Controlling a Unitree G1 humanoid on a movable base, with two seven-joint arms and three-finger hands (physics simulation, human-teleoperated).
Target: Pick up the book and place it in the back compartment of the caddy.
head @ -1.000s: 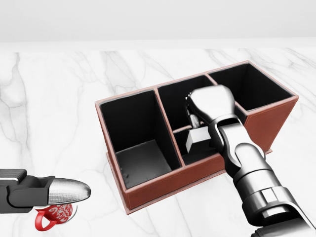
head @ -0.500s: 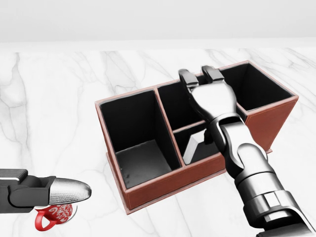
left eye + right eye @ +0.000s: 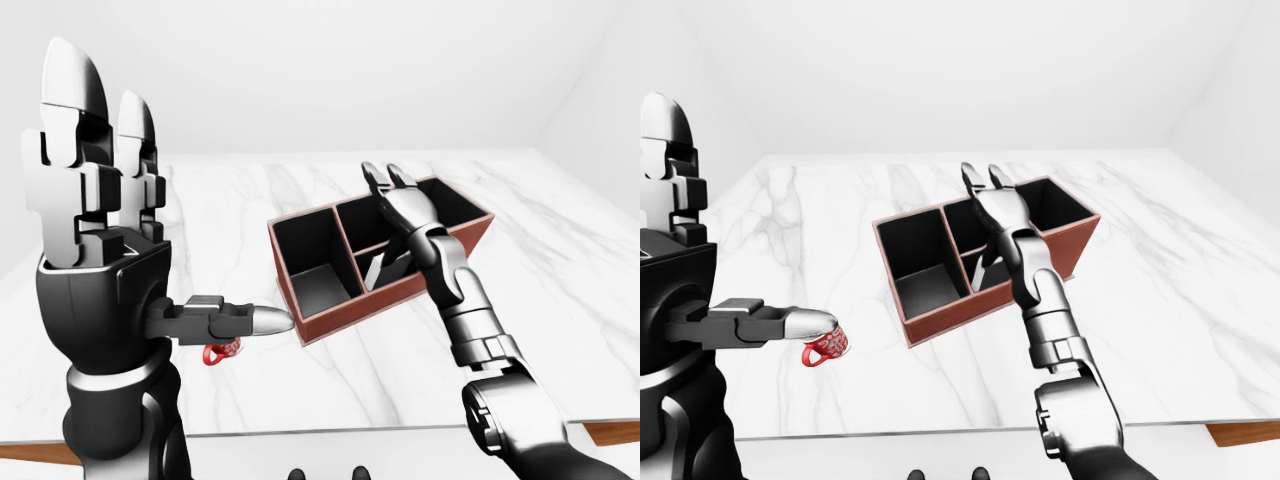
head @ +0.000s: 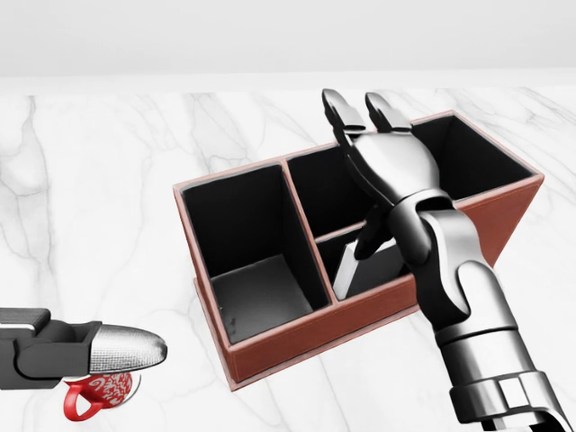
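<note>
The brown caddy stands on the marble table. Its middle section is split in two. The pale book leans tilted in the lower of those two small compartments in the head view. My right hand is open above the caddy's middle, fingers stretched toward the top of the view, and holds nothing. Its wrist hides part of the divider and of the book. My left hand is raised at the left of the left-eye view, open, fingers upright, with its thumb pointing right.
A small red patterned mug sits on the table under my left thumb, at the lower left of the head view. The caddy's large left compartment and right compartment look empty. The table's near edge shows in the eye views.
My right hand has lifted out of the caddy's middle section and spread its fingers, letting go of the book, which now leans in the lower small compartment. The left hand has not moved.
</note>
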